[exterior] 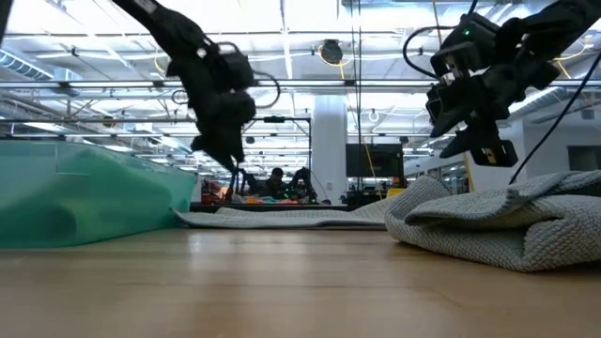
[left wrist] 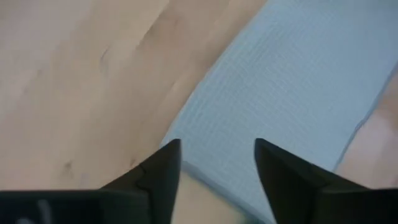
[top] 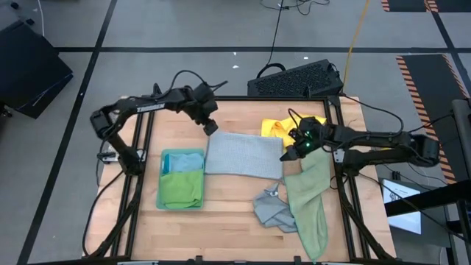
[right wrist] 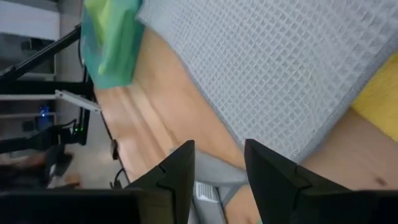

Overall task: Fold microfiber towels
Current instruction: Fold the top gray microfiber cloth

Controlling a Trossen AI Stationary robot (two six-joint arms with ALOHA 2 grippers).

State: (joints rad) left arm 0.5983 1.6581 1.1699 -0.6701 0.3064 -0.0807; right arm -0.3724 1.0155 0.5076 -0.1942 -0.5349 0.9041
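In the middle of the table (top: 235, 213) lies the light blue towel (top: 244, 154), folded flat. The left gripper (top: 211, 126) hangs over its far left corner, fingers (left wrist: 158, 171) spread and empty. The right gripper (top: 288, 155) hovers at its right edge, fingers parted, holding nothing.

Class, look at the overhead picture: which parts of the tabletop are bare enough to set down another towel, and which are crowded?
Bare: the front strip of the table, below the bin and left of the crumpled grey towel; also the far-left corner behind the bin. Crowded: the right side, where the yellow towel, sage towel and right gripper cluster beside the flat grey towel.
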